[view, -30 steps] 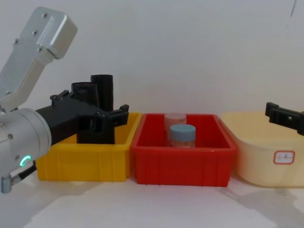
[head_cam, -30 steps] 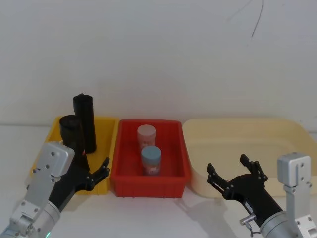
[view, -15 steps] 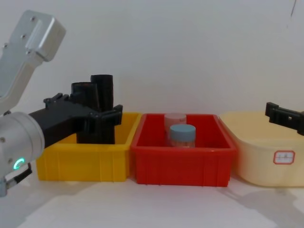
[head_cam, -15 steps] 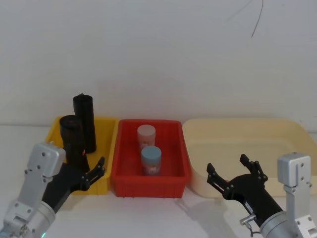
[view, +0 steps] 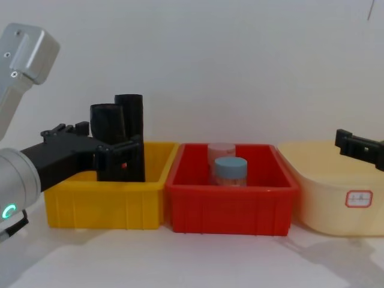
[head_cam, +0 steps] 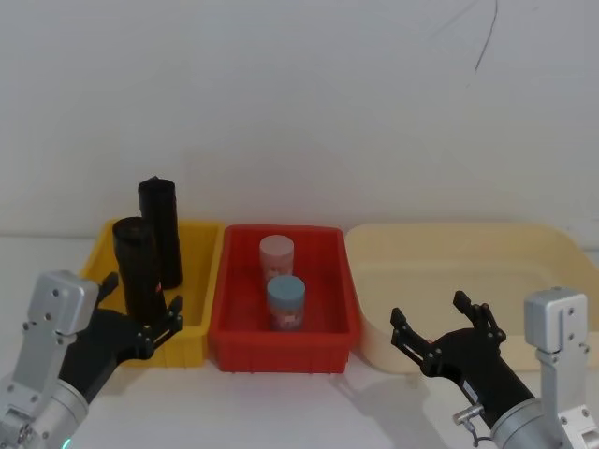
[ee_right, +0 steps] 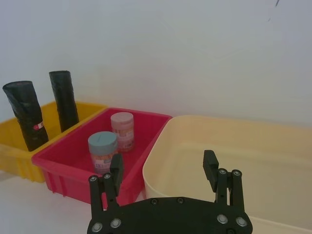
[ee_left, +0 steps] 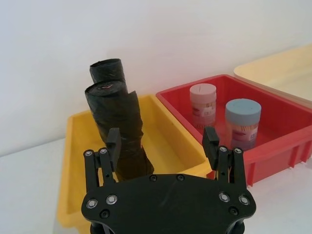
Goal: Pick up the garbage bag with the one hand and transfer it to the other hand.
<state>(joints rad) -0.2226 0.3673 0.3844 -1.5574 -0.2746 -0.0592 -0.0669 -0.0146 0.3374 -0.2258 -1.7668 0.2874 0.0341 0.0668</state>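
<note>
Left gripper point(ee_left: 162, 134) is spread wide, with the garbage bag point(ee_left: 117, 122) just ahead of its fingertips. It looks light, squishy and slick, so I'd pinch mid-roll. Right gripper point(ee_right: 164, 161) is idle, also spread.

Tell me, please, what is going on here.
The robot is setting up to pick the garbage bag out of the yellow bin, where it stands upright beside a second black roll. Its left pincer is open at the bag, not yet closed on it. The right pincer hovers open before the cream tub.
</note>
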